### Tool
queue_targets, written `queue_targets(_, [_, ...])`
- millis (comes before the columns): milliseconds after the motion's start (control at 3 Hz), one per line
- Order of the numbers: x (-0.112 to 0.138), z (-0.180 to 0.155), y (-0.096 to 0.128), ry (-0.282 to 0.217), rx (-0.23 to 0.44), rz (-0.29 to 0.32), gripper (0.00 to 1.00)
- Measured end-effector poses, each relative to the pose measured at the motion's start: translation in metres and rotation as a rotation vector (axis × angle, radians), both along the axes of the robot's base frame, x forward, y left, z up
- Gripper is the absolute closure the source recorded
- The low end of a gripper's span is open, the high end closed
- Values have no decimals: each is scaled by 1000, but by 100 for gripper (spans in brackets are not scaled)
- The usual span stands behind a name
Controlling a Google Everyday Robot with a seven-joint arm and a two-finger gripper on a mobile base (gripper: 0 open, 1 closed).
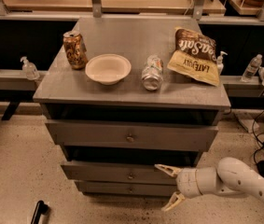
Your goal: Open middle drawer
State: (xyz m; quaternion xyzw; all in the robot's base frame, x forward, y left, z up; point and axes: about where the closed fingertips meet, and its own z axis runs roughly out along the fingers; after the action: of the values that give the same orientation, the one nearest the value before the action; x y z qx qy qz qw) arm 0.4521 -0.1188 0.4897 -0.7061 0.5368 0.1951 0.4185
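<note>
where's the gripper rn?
Lower right of the camera view: the gripper, open, sits in front of the right end of the middle drawer, right of its knob.

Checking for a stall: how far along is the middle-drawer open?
Done: the gripper is down at drawer height, jaws open, right of the knob of the middle drawer. In hand: the approach; nothing is gripped. Left: reach the knob and pull; the drawer is partly open.
</note>
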Motion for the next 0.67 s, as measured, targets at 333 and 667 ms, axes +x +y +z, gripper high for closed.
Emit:
queue_targets(333, [6,4,8,7,-19,-2,21])
queue_targets(667, [26,2,15,19,-42,-39,24])
